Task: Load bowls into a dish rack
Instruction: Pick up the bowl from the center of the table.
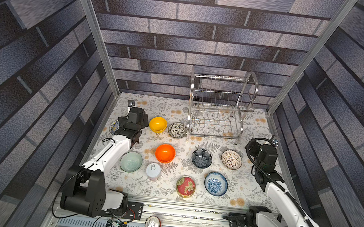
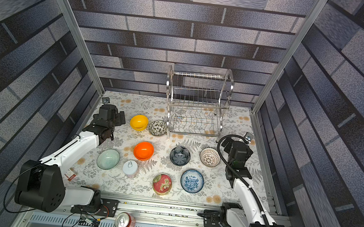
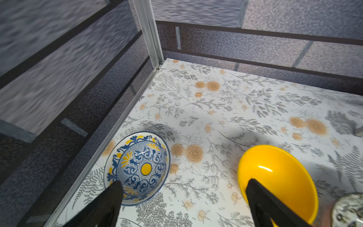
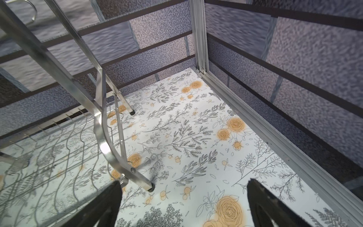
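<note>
While the surface (image 1: 158,109) carries the dish rack (image 1: 220,104) at its back, bowls (image 1: 165,153) sit in front. The left hand (image 3: 183,181), spread and empty, hovers between a blue-patterned bowl (image 3: 137,169) and a yellow bowl (image 3: 279,182). The right hand (image 4: 183,181), also spread, hangs near the rack's leg.

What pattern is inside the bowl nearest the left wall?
The bowl: blue scrollwork, yellow centre dot; left wrist view.

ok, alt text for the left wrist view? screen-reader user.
The left gripper stands open and empty over a floral-print table, its black fingers framing two upright bowls: a blue-and-yellow patterned bowl near the enclosure wall and a yellow bowl. A dark floral bowl shows at the frame's edge.
</note>
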Available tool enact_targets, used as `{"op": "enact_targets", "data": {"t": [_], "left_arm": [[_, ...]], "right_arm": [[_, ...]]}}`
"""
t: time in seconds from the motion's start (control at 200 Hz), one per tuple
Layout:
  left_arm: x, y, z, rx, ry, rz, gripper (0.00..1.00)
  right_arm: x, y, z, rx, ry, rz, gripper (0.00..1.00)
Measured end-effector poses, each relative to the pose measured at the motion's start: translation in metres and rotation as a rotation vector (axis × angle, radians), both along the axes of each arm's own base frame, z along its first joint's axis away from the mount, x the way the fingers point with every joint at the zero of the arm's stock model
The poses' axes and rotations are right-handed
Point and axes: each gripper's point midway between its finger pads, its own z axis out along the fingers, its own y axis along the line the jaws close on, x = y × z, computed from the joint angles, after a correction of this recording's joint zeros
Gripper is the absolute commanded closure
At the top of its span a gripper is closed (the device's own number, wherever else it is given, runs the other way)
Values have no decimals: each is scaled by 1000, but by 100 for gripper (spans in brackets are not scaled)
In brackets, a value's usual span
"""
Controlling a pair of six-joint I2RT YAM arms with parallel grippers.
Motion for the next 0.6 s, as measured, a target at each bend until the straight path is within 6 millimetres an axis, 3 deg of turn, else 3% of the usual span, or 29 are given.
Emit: {"op": "enact_targets", "data": {"t": [0.12,0.296,0.461,0.601], "left_arm": [[0,-24,-1,-109,4,-97,0],[0,-62,-11,-291,28,-242,0],[1,-90,-25,-395,104,-338,0],[0,-101,-18,-436,122,-389,0]], "right_arm": [[-13,9,9,70,15,38,0],[-34,30,2,131,116,124,0],[-52,65,-7,167,216,268,3],[-64,97,-14,153,306,401,3]]}}
